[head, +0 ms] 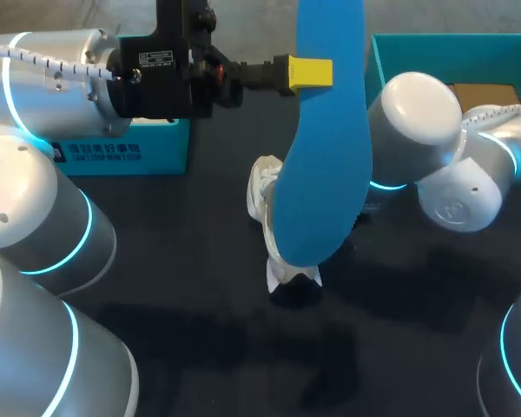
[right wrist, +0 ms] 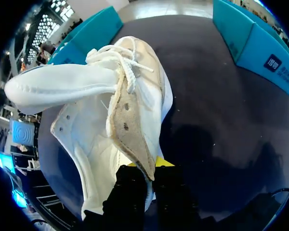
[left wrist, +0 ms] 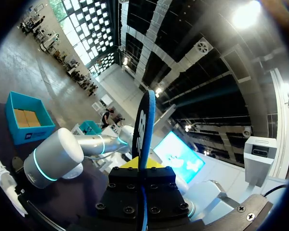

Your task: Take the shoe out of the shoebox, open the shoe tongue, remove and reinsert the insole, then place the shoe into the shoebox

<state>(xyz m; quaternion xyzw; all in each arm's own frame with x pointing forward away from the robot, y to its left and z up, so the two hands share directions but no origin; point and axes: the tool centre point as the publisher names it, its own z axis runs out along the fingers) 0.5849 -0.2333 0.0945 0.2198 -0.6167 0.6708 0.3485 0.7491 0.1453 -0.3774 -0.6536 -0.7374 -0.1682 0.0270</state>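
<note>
Roughly halfway: the left gripper (head: pixel 315 74) is clamped on the blue insole (head: pixel 326 156), holding it upright in the air above the white shoe (head: pixel 260 195). The shoe stands near the middle of the dark table (head: pixel 200 295), its side wall pinched between the right gripper (right wrist: pixel 147 168) fingers. The tongue (right wrist: pixel 58 86) is folded out. The teal box (head: pixel 451 40) sits at two o'clock from the shoe. By the look of it, the shoe is out, the tongue open and the insole removed. Reinserting the insole and reboxing the shoe remain.
</note>
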